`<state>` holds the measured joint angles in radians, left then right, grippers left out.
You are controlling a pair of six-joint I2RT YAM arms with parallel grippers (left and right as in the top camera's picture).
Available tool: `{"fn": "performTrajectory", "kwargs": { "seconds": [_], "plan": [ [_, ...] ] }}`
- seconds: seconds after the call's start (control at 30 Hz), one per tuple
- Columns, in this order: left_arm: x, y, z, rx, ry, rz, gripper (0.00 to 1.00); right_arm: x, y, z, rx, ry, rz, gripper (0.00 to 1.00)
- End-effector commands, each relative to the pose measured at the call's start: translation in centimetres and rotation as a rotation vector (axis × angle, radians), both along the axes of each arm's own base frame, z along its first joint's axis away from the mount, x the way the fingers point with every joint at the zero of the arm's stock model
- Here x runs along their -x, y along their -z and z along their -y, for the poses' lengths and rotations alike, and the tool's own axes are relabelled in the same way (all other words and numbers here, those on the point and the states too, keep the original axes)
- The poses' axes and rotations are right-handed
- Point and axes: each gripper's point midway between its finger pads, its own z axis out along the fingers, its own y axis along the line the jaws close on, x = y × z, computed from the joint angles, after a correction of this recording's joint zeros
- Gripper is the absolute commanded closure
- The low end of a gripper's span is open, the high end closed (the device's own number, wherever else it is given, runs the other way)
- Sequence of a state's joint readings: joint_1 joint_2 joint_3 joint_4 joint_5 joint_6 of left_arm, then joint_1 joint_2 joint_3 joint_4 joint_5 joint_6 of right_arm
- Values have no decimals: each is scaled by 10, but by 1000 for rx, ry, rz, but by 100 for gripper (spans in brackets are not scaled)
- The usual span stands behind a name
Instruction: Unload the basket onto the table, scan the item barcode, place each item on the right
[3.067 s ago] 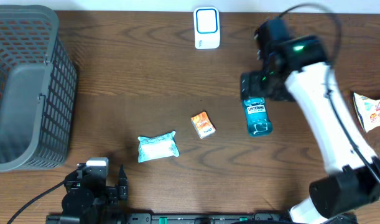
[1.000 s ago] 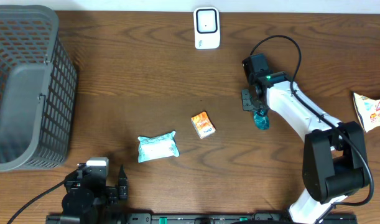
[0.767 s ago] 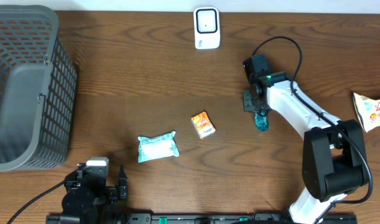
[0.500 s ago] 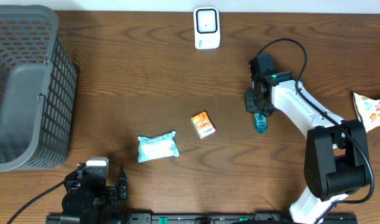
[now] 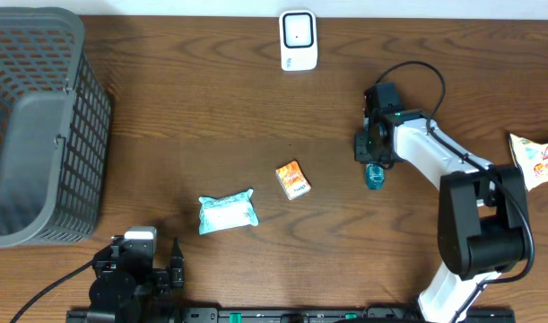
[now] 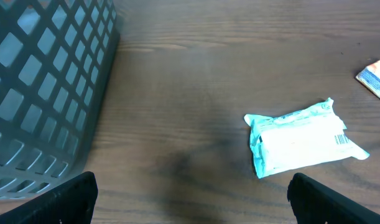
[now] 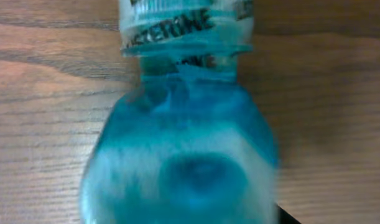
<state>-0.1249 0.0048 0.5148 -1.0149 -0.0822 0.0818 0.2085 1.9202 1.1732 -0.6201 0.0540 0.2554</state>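
Precariously, the mouthwash bottle (image 5: pixel 375 176) sits directly beneath the right gripper (image 5: pixel 372 154), its fingers' hold impossible to make out; the left gripper's (image 6: pixel 190 190) fingers stand wide apart. A loose hold could let the slick bottle slip to the tabletop (image 5: pixel 211 117) short of the scanner (image 5: pixel 298 40), well beyond the fingers.

A dark brown wooden surface (image 5: pixel 166 135) with long wavy grain running left to right fills nearly the whole overhead view. Along its far edge runs a narrow pale strip (image 5: pixel 193 7); whether it is wall or floor cannot be told. The light is soft and even, casting only faint shadows. In the close right wrist view the wood looks lighter and reddish
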Motion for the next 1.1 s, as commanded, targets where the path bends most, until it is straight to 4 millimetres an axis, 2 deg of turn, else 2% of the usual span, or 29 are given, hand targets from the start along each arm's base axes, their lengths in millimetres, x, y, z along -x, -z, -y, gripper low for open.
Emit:
{"fn": "performTrajectory", "kwargs": {
  "seconds": [0.0,0.07,0.13,0.2,0.3,0.37,0.43,0.5,0.7,0.93,0.97,1.07],
  "plan": [
    [0,1,-2,-4,-10,-2,2,31,41,-4,-61,20,-138,72],
    [0,1,-2,-4,-10,-2,2,29,41,-3,-64,26,-131,78],
    [0,1,-2,-4,-10,-2,2,29,41,-4,-76,26,-135,88],
    [0,1,-2,-4,-10,-2,2,33,40,-14,-133,16,-156,95],
    [0,1,-2,-4,-10,-2,2,39,33,-40,-292,-66,-183,99],
    [0,1,-2,-4,-10,-2,2,43,17,-71,-493,-225,-175,99],
    [0,1,-2,-4,-10,-2,2,49,0,-92,-657,-356,-152,99],
    [0,1,-2,-4,-10,-2,2,54,-12,-101,-755,-426,-133,98],
    [0,1,-2,-4,-10,-2,2,61,-16,-102,-787,-505,-122,98],
    [0,1,-2,-4,-10,-2,2,61,-16,-102,-787,-511,-120,98],
    [0,1,-2,-4,-10,-2,2,61,-16,-102,-786,-511,-120,96],
    [0,1,-2,-4,-10,-2,2,60,-15,-101,-777,-511,-118,78]
  ]
}}
